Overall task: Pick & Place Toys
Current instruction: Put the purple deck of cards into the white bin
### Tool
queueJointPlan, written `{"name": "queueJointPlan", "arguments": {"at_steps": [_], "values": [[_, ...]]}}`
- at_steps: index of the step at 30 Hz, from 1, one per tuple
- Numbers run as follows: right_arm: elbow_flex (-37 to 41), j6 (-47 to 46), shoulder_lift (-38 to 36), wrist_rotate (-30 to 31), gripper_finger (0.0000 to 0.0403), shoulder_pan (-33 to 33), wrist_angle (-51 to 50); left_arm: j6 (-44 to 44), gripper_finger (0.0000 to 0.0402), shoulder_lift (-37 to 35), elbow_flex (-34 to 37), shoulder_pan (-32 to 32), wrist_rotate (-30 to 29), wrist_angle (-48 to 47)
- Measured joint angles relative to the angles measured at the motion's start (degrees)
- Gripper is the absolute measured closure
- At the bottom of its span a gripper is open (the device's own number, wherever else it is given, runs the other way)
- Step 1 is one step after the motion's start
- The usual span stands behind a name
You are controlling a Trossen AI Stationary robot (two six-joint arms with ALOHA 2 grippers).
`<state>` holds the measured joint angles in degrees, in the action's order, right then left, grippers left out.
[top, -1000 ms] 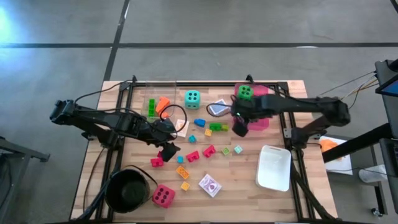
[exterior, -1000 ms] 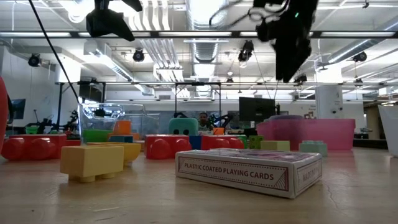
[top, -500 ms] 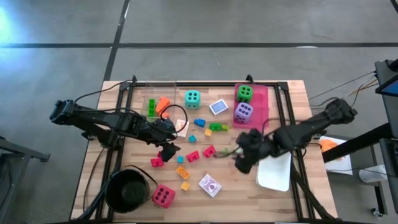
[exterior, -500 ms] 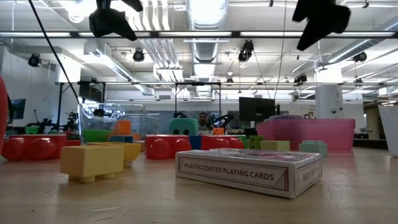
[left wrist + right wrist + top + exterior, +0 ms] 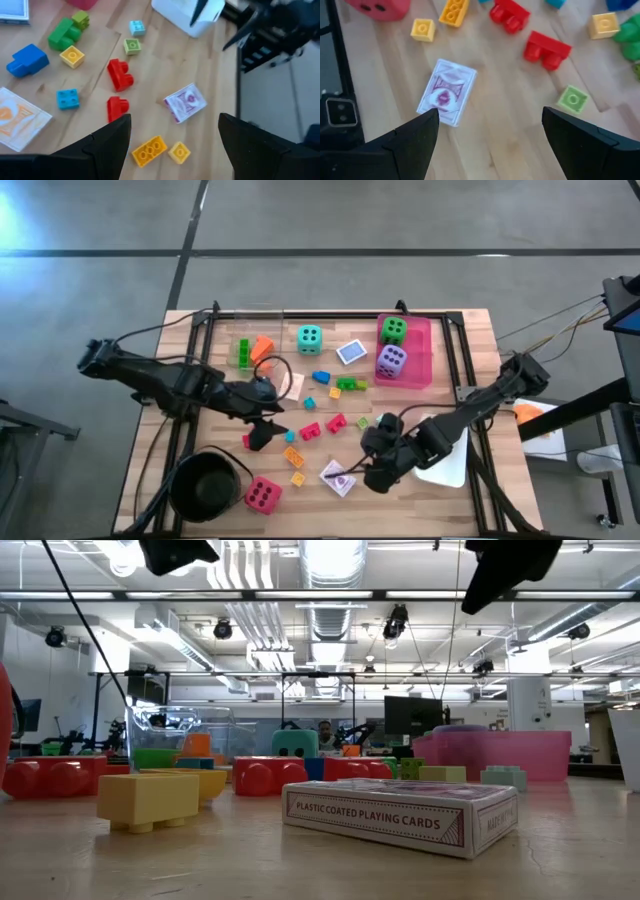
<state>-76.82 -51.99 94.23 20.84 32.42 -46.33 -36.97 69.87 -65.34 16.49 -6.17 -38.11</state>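
Right gripper (image 5: 378, 476) has swung off the pink tray (image 5: 425, 376) and now hovers, fingers spread and empty, just beside the card deck (image 5: 337, 477) (purple die (image 5: 391, 360) and green die (image 5: 394, 329) sit in that tray). Left gripper (image 5: 258, 435) has shifted slightly, fingers also apart holding nothing, above the red blocks (image 5: 311, 430) up-left of the deck. Teal die (image 5: 309, 337) lies well beyond the deck near the clear tray (image 5: 247, 320); pink-red die (image 5: 262, 495) sits left of the deck beside the black pot (image 5: 207, 485), white tray (image 5: 450, 460) on the deck's far right.
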Motion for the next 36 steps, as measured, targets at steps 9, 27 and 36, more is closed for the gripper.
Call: {"name": "queueJointPlan", "arguments": {"at_steps": [9,27,36], "values": [[-0.9,-5.2,6.1,-0.1,0.0058,0.5,8.5,-5.1,0.0098,-4.7,0.0,0.3,-1.0,-2.7],[-12.8,-9.2,25.4,-1.4,0.0058,0.7,8.7,6.9,0.0098,-6.1,0.1,9.6,-2.9,-4.4],[-13.8,-10.7,27.3,-1.3,0.0058,0.6,9.5,8.4,0.0098,-6.1,0.1,12.9,-3.3,-4.3]]}}
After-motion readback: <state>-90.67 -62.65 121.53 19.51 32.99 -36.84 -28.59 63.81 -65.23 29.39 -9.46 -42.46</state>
